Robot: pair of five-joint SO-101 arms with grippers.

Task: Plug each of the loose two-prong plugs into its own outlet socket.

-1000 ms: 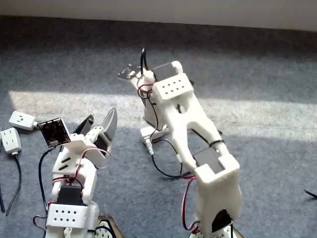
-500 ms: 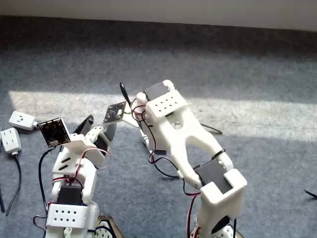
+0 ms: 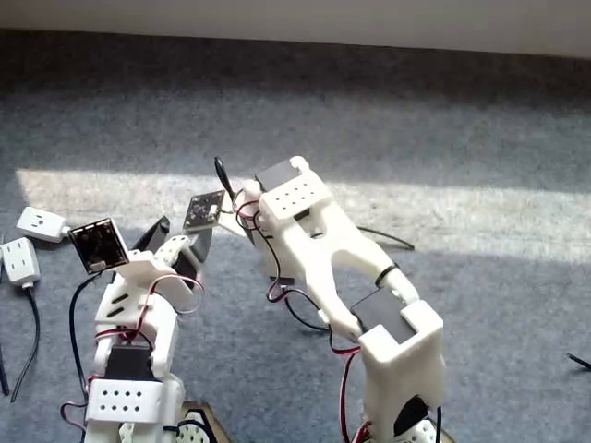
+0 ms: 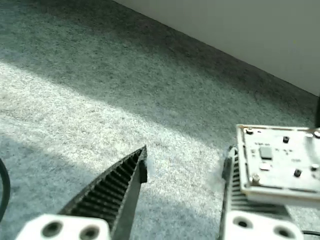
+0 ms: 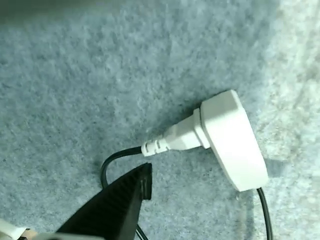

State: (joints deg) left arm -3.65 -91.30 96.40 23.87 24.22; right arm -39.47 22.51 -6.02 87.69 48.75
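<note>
Plug: white two-prong plug [image 5: 176, 136] with a ribbed collar, lying flat on the grey-blue carpet [image 5: 75, 75], pushed end-on into a white rectangular outlet block [image 5: 232, 142]; touching, no gap visible, prongs out of sight.
Plug cable: thin black cable [image 5: 111, 164] leaving the collar and curling back in a loop on the carpet.
Block cable: second black cable [image 5: 264, 210] running from the block's other end.
Right pincer [image 5: 135, 192]: one black ridged finger in the right wrist view, tip just beside the plug cable's loop, apart from the plug and the block; impossible to tell how far open; nothing seen in its grasp.
Left pincer [image 4: 186, 165]: spread wide, two black ridged fingers [image 4: 117, 192] well apart with bare carpet between; holding nothing, touching nothing; in the high view [image 3: 180, 238], just beside the right arm's wrist.
Circuit board: pale square board [image 4: 280, 160] with small dark parts, sitting just over one left finger; in the high view [image 3: 205, 210], fixed at the right arm's wrist.
Loose sockets: two white outlet sockets at the left edge of the high view, one [image 3: 42, 222] showing slots on its face, the other [image 3: 18, 261] just beside it, trailing a black lead [image 3: 34, 323]; both to the left of the left arm, apart from its pincer.
Floor: band of sunlight across the carpet, a thin black wire [image 3: 383, 238] lying to the right of the right arm.
Far edge: pale wall strip [image 3: 369, 18] beyond the carpet.
</note>
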